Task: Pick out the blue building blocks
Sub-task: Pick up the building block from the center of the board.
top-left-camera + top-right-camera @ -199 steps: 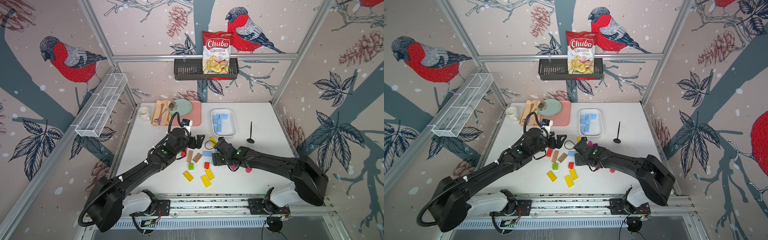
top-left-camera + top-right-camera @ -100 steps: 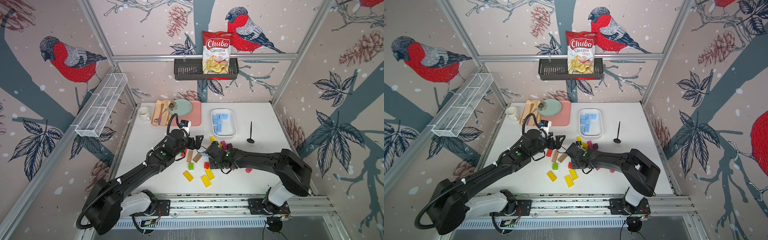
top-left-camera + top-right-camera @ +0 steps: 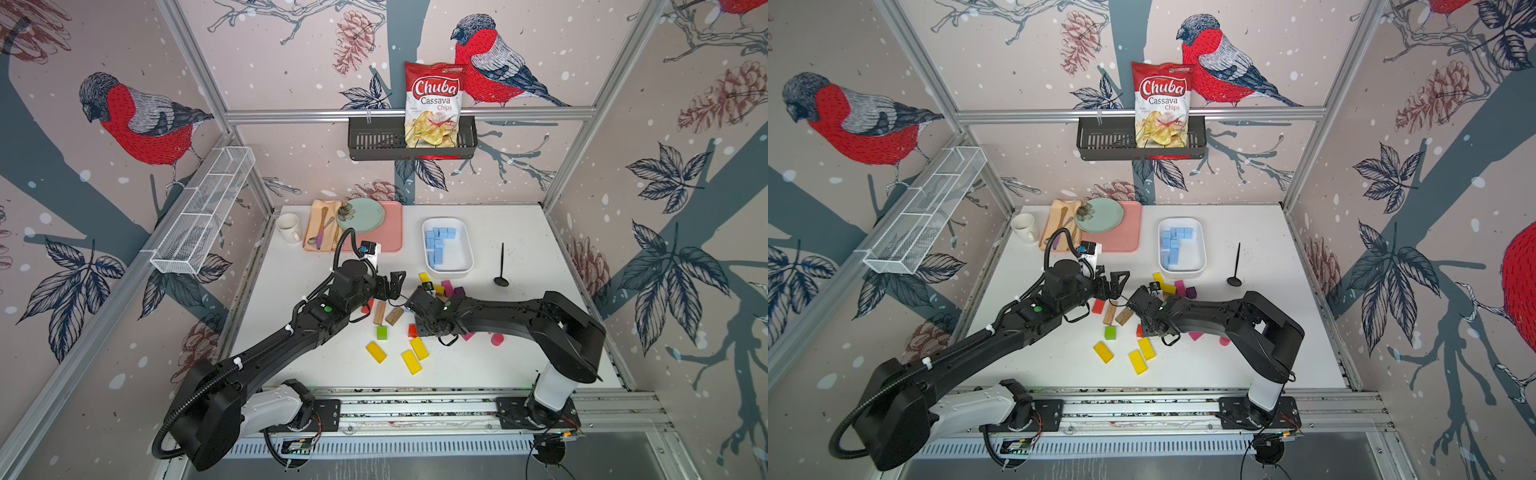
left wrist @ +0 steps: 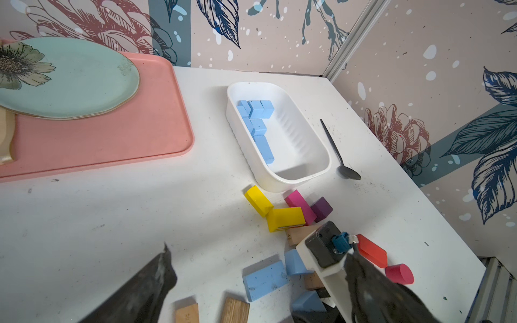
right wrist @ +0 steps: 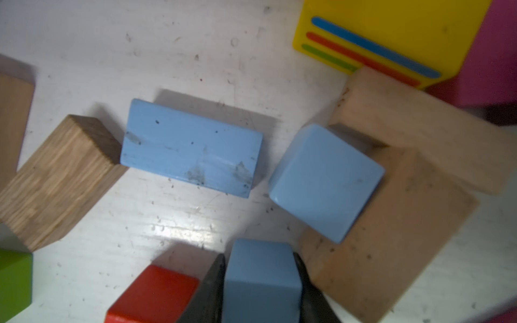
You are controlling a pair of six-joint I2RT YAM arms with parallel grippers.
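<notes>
My right gripper [image 5: 261,279] is shut on a light blue block [image 5: 263,290], low over the table amid the loose blocks. Just ahead of it lie a blue bar [image 5: 190,148] and a blue cube [image 5: 326,181], the cube resting against plain wooden blocks. The left wrist view shows the same blue bar [image 4: 264,279] and blue cube [image 4: 293,263] on the table. My left gripper [image 4: 258,251] hangs open above them, holding nothing. In both top views several blue blocks [image 3: 438,245] [image 3: 1173,245] lie in the white tray [image 3: 465,259] at the back right.
Yellow blocks [image 3: 417,347], wooden blocks [image 3: 379,312], a green block [image 3: 381,332], a red block [image 3: 412,330] and magenta and purple blocks [image 3: 448,286] lie scattered around the grippers. A black spoon [image 3: 501,266] lies right of the tray. A pink tray [image 3: 390,239] with a plate and a mug [image 3: 289,226] stand at the back left.
My right gripper moved left over the blue blocks and closed on one of them. The left arm shifted only slightly and stayed open.
</notes>
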